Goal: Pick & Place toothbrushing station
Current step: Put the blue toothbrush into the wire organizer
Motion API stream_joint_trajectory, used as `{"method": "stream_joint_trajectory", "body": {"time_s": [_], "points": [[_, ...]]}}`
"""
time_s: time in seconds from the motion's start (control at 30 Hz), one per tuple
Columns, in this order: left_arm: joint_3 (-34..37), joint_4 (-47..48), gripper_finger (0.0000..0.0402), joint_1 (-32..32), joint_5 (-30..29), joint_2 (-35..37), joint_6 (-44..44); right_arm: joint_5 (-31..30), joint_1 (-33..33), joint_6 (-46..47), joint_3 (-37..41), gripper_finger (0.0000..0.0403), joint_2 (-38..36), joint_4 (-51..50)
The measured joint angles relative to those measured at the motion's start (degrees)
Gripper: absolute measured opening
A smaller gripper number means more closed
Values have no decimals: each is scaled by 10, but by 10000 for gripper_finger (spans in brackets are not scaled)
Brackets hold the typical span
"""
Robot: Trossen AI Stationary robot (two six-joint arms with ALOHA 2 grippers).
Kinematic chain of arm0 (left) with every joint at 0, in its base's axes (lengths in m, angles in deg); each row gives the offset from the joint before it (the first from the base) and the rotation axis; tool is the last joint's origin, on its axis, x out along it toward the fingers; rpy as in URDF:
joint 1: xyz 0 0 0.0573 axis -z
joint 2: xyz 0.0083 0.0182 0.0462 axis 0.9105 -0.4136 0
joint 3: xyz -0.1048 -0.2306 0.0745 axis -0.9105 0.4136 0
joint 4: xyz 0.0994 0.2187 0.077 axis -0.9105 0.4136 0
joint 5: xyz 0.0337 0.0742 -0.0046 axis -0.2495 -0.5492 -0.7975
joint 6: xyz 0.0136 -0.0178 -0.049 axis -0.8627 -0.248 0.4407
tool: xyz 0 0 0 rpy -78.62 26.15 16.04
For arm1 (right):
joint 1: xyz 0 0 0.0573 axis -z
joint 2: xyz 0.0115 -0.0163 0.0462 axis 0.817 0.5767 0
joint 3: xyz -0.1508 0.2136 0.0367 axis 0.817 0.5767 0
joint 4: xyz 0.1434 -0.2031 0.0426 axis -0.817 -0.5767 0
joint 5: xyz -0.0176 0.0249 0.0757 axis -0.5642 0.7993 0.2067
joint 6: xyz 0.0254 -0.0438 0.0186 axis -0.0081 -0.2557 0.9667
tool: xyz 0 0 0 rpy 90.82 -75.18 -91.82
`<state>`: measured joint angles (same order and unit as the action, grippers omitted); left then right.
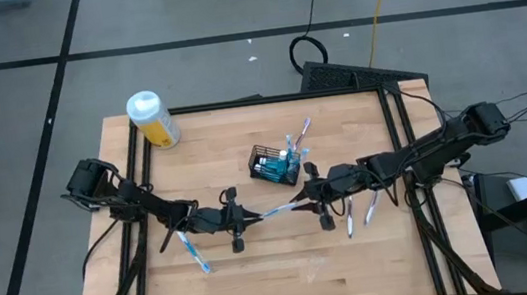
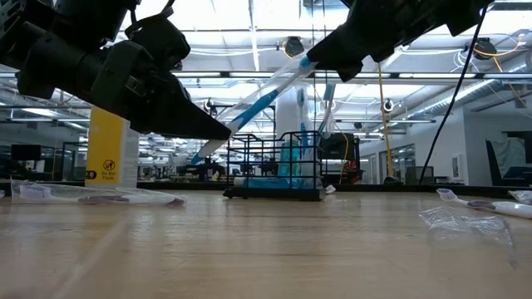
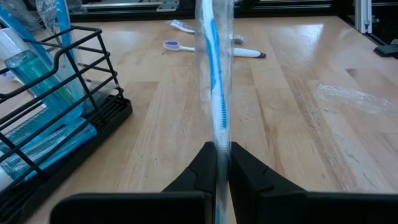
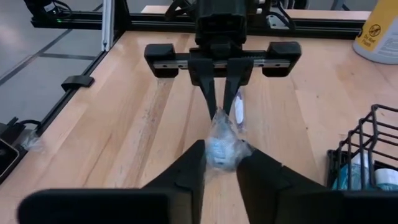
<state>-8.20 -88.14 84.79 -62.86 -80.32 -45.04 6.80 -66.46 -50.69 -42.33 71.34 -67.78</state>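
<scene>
A white-and-blue toothbrush in a clear wrapper [image 1: 276, 209] spans the gap between my two grippers, in front of the black wire basket [image 1: 267, 157]. The basket stands on the table and holds teal tubes and toothbrushes. My left gripper [image 1: 255, 216] is shut on the toothbrush's lower end. My right gripper [image 1: 298, 202] is closing on its higher end. In the low view the toothbrush [image 2: 258, 104] slants upward from the left gripper [image 2: 223, 133] to the right gripper [image 2: 320, 60]. My left gripper pinches the wrapped toothbrush's near end [image 3: 221, 134] between its two fingers, coming from the table's left and lying along the brush. The brush is lifted clear of the table and rises away from the fingers. My right gripper has the crumpled wrapper at the toothbrush's other end [image 4: 221, 144] between its two fingers, coming from the table's right, slanting slightly down. That end is the higher one, clear of the table.
A yellow bottle with a white cap [image 1: 152, 119] stands at the far left. One loose toothbrush [image 1: 194, 252] lies near the left arm, and others [image 1: 357, 214] lie under the right arm. An empty clear wrapper [image 3: 348, 96] lies on the wood.
</scene>
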Motion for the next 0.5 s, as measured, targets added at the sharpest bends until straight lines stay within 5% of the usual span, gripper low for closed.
{"method": "stream_joint_trajectory", "body": {"time_s": [0.2,0.5], "points": [[0,-2,18,0,6,0,-2,0,0,-5,0,13,0,0],[0,-9,18,0,22,0,-9,-8,0,-12,0,13,0,2]]}}
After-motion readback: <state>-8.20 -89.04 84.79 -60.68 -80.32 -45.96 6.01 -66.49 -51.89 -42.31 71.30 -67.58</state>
